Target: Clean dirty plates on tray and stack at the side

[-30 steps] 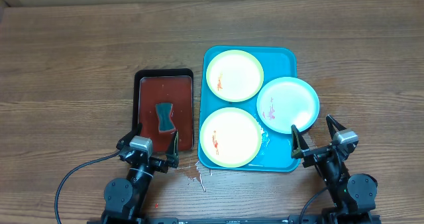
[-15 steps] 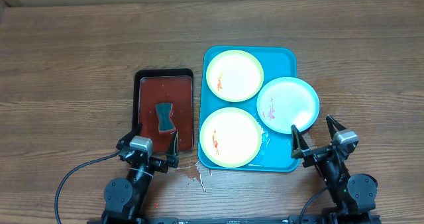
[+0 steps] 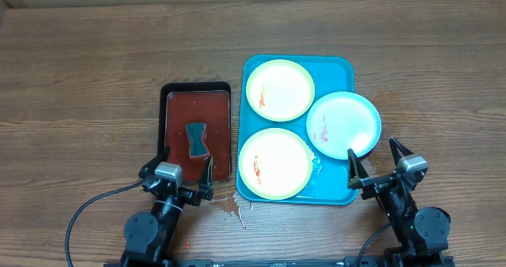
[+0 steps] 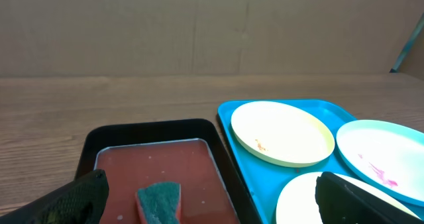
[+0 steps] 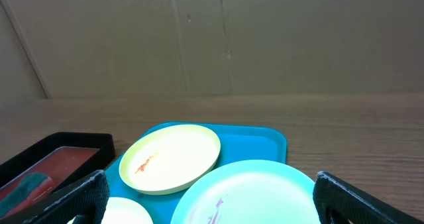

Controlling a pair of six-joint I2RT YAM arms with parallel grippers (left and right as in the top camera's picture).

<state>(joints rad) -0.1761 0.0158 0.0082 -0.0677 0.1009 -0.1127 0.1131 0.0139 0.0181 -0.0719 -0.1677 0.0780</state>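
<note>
The teal tray (image 3: 334, 69) holds three plates. A yellow-green plate (image 3: 279, 89) lies at its far left, with a red-orange smear. A second yellow-green plate (image 3: 274, 163) lies at the near left, also smeared. The pale blue plate (image 3: 344, 125) lies at the right, with a red smear. My left gripper (image 3: 188, 167) is open and empty near the table's front, just before the black tray. My right gripper (image 3: 376, 158) is open and empty at the teal tray's near right corner. The left wrist view shows the far plate (image 4: 281, 131); the right wrist view shows the blue plate (image 5: 252, 194).
A black tray with a reddish inside (image 3: 196, 109) lies left of the teal tray, with a green sponge (image 3: 196, 139) in it. Some spilled liquid (image 3: 236, 208) lies on the wood by the teal tray's near left corner. A cardboard wall stands at the back.
</note>
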